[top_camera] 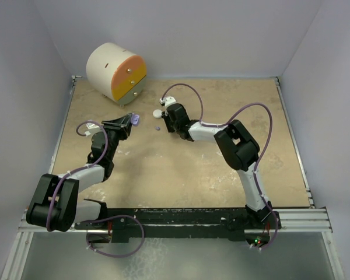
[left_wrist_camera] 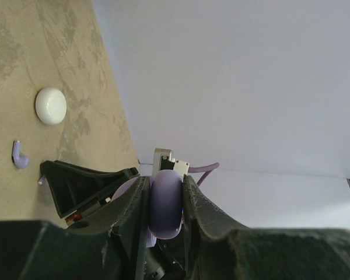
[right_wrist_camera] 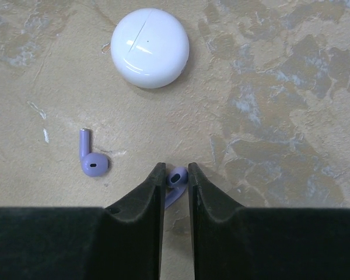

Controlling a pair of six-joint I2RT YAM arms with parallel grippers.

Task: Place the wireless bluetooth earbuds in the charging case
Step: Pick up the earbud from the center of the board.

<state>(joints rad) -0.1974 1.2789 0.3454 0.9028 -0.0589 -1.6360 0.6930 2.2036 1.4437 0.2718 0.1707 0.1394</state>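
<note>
the right gripper [right_wrist_camera: 176, 167] is judged to be taking the pick of a purple earbud [right_wrist_camera: 176, 178] off the tabletop [right_wrist_camera: 280, 87]. the step would be done well if the squeeze were kept gentle and centred on the rounded head, since so small and smooth a piece could be squirted out sideways. the lift should be made straight up and slowly, and the second purple earbud [right_wrist_camera: 93, 163], lying just beside on the left, should be left undisturbed. the lie of the stem should be noted before the carry, as it is likely to have to go into its well in the case first.

the right gripper is drawn nearly together on the earbud. both inner faces appear to be touching the head, and the stem trails back between them. how firm the hold is cannot be told, and the earbud is not yet raised. a white puck [right_wrist_camera: 150, 48] rests farther ahead, well apart. the left gripper [left_wrist_camera: 166, 178] is clamped edge-on on the lilac charging case [left_wrist_camera: 166, 204], which is held off the tabletop. whether its lid is open cannot be told.
</note>
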